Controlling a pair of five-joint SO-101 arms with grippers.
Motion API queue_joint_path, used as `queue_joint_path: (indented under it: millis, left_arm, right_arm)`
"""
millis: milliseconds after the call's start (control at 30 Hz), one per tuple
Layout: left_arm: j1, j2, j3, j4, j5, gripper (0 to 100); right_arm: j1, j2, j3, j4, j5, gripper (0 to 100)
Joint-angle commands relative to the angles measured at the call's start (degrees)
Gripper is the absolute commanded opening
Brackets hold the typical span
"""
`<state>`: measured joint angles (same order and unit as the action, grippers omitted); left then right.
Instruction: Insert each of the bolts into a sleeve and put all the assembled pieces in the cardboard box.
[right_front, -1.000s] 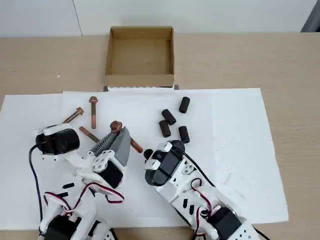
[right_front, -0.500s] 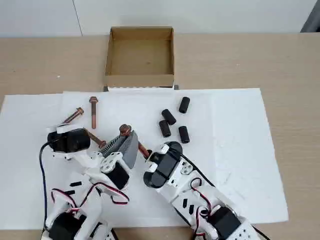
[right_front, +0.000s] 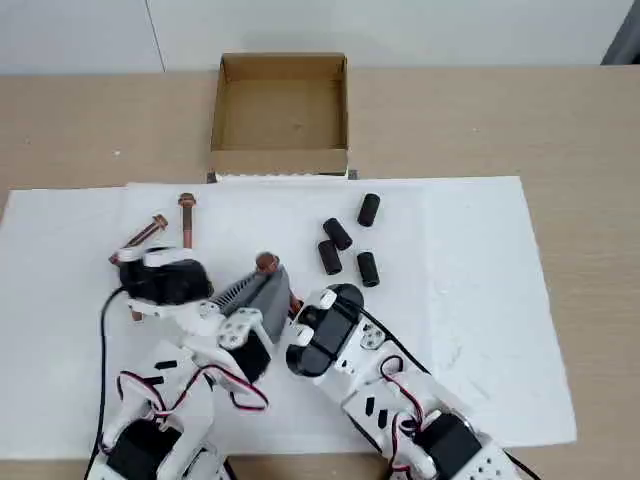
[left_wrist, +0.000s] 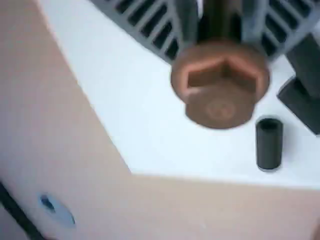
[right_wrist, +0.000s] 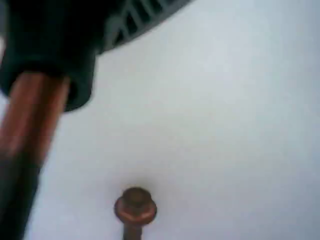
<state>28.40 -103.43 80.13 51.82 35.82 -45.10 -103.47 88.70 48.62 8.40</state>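
The left end effector (right_front: 265, 285) is now nearer the right end effector's (right_front: 300, 312) grasped sleeve (right_wrist: 52, 45), clenching the stiff, likely slippery bolt (left_wrist: 220, 85) just below its head.

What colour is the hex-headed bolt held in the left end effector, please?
Copper-brown; the hex-headed metal bolt shows best in the left wrist view.

Fig. My working surface: a light wooden bench (right_front: 560, 120) carrying a white paper sheet (right_front: 480, 300) across its near half, stopping just short of the near edge. White wall (right_front: 420, 30) beyond the far edge.
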Motion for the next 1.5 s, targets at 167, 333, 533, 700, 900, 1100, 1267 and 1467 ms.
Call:
queue_joint_path:
  millis: [167,333,533,700,900,1100,1267,1467]
  left_arm:
    - [5.9,-0.6,-0.3,6.9,-3.5,1]
    - [5.9,-0.6,-0.2,11.1,-4.8,1]
    - [5.5,-0.6,0.0,10.8,-4.9,2]
    - [5.5,-0.5,-0.1,11.1,-5.0,22]
    - [5.4,-0.5,-0.6,10.9,-5.0,25]
    - [3.0,-0.5,-2.1,10.9,-7.7,25]
    - [-4.0,-0.5,-2.0,11.2,-13.5,25]
    - [-4.6,-0.5,-2.9,11.0,-13.7,25]
  right_arm:
    - [-0.1,-0.5,-3.3,-1.4,0.4,0.2]
    - [-0.1,-0.5,-4.0,-1.4,0.5,0.2]
    - [-0.1,-0.5,-4.0,-1.4,0.5,0.2]
    - [-0.1,-0.5,-3.9,-1.4,0.5,0.2]
    - [-0.1,-0.5,-3.9,-1.2,0.5,0.2]
    - [-0.1,-0.5,-3.9,-1.0,0.5,0.2]
    - [-0.1,-0.5,-3.9,-1.0,0.5,0.2]
    - [-0.1,-0.5,-3.8,-1.0,0.5,0.2]
